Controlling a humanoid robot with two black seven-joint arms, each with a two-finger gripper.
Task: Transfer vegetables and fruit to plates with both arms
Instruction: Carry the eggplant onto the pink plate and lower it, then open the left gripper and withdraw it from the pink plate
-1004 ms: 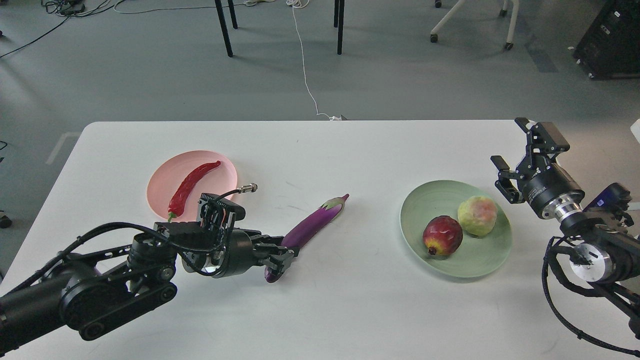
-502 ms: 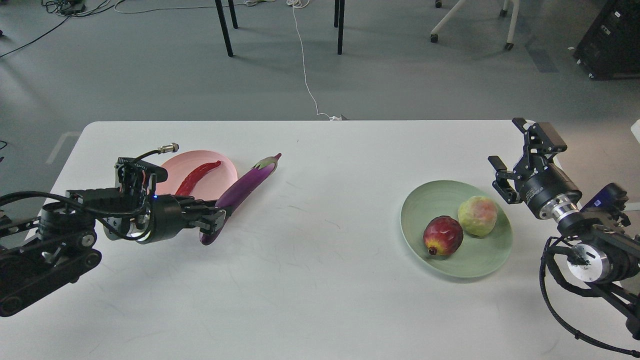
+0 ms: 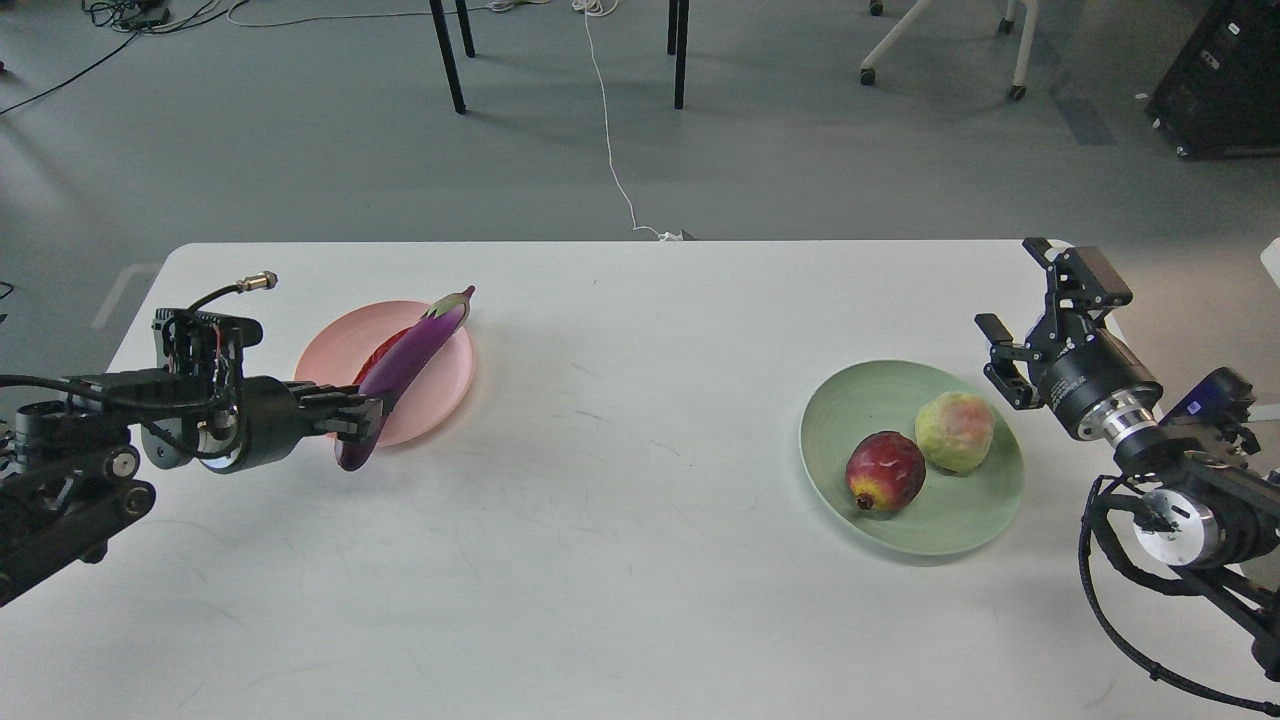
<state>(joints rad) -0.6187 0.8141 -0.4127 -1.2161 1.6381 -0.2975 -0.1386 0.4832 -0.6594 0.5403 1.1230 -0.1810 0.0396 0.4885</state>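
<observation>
My left gripper (image 3: 358,415) is shut on the lower end of the purple eggplant (image 3: 405,355) and holds it over the pale pink plate (image 3: 445,375) at the table's left. The red chili pepper (image 3: 375,358) lies on that plate, mostly hidden behind the eggplant. The pale green plate (image 3: 950,525) at the right holds the dark red fruit (image 3: 885,470) and the yellow-green fruit (image 3: 955,430). My right gripper (image 3: 1010,320) is open and empty, just right of the green plate near the table's right edge.
The white table (image 3: 620,560) ends at a far edge with grey floor beyond it. Black chair legs (image 3: 447,55), a white cable (image 3: 610,130) and a wheeled chair base (image 3: 940,45) stand on the floor behind.
My left gripper has carried the eggplant leftward and away from me, from the table's middle to over the pink plate, covering most of the chili. The right arm has barely moved.
</observation>
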